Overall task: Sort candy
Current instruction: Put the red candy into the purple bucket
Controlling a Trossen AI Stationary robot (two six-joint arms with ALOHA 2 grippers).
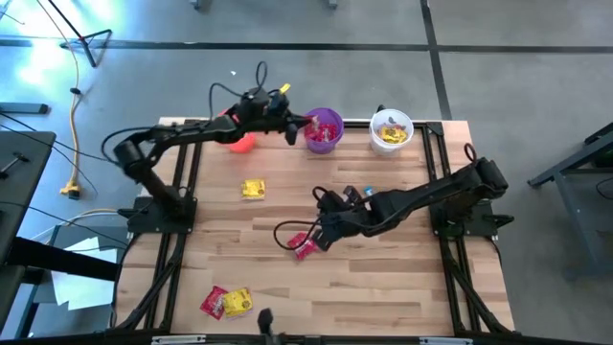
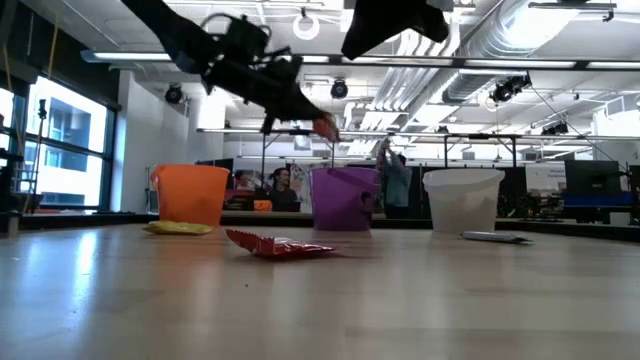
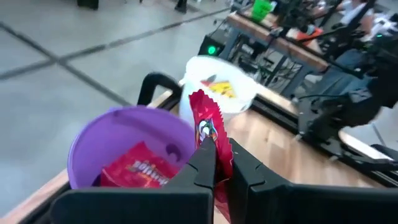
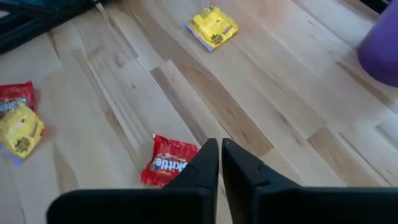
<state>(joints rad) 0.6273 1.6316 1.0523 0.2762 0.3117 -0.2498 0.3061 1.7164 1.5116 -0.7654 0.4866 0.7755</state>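
- I see a light wood table point(image 1: 383, 287) on grey floor, workshop behind.
- Three cups: orange point(image 2: 190, 193), purple point(image 1: 324, 129), white point(image 1: 391, 129).
- Loose candy: one yellow packet point(image 1: 253, 189), one red packet point(image 1: 305, 247), a red-and-yellow pair point(image 1: 226, 301) at the near edge.
- Left gripper point(image 3: 216, 163) is clamped on a red candy point(image 3: 206, 121) beside the purple cup's rim.
- Right gripper point(image 4: 220, 151) is pinched together well above the red packet, grasping nothing I can see.

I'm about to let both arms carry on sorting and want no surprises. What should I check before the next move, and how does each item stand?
1. Left gripper shut on a red packet: ok.
2. That packet is beside the purple cup, at its rim rather than clearly over the opening: not ok for release.
3. Purple cup already holds red packets, so the colour matches: ok.
4. Right gripper shut well above the red packet on the table; it is not gripped.
5. White cup holds yellow packets: ok.
6. Yellow packet lies unsorted mid-table: not ok.
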